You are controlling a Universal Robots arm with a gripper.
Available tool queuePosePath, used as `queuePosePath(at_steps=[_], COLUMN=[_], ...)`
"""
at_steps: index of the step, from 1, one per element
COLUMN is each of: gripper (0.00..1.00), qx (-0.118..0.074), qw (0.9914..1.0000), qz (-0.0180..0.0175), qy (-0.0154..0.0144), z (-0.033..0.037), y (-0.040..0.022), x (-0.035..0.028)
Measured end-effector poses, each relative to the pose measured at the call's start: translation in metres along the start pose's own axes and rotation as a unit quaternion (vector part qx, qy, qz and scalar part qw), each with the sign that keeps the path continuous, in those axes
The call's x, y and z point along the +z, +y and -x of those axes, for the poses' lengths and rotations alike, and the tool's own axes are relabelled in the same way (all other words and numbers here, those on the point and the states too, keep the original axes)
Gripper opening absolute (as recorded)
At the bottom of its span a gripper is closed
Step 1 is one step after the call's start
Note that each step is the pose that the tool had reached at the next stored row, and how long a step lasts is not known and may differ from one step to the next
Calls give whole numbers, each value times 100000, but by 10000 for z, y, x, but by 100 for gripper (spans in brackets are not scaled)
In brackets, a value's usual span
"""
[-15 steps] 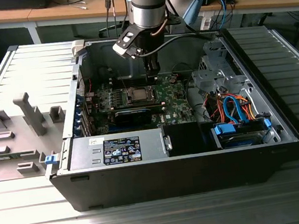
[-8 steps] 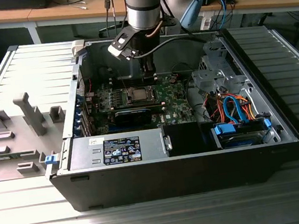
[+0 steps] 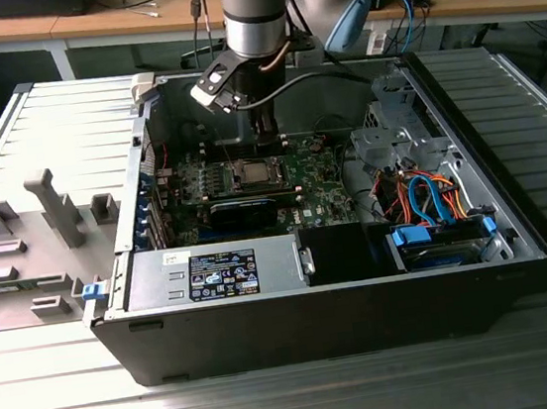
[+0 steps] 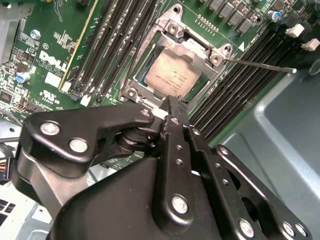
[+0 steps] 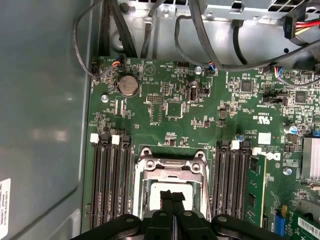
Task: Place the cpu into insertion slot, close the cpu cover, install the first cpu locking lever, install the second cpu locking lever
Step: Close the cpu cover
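While the gripper is positioned just above the socket, its fingers are seen pressed together, nothing gripped.
Cpu: seated in the socket on the green motherboard.
Cpu cover: laid flat around it.
Locking lever: one thin rod, angled out across the memory slots.
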State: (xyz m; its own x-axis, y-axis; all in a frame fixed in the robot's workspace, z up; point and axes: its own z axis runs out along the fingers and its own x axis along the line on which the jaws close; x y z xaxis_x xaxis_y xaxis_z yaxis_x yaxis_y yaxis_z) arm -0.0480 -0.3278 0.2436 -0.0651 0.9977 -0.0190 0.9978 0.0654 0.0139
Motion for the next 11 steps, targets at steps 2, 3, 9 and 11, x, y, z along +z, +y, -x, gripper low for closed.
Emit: queuePosePath(at_steps=[2,3,9,11], gripper=[11,11,11,11], qx=[0,4,6,6], qw=[100000,100000,100000,100000], qz=[-1,-3,-2,-1], qy=[-2,-5,-4,-5], z=[-2,-2,-5,-6], y=[-23,-30,-70,-82], x=[15,19,44,55])
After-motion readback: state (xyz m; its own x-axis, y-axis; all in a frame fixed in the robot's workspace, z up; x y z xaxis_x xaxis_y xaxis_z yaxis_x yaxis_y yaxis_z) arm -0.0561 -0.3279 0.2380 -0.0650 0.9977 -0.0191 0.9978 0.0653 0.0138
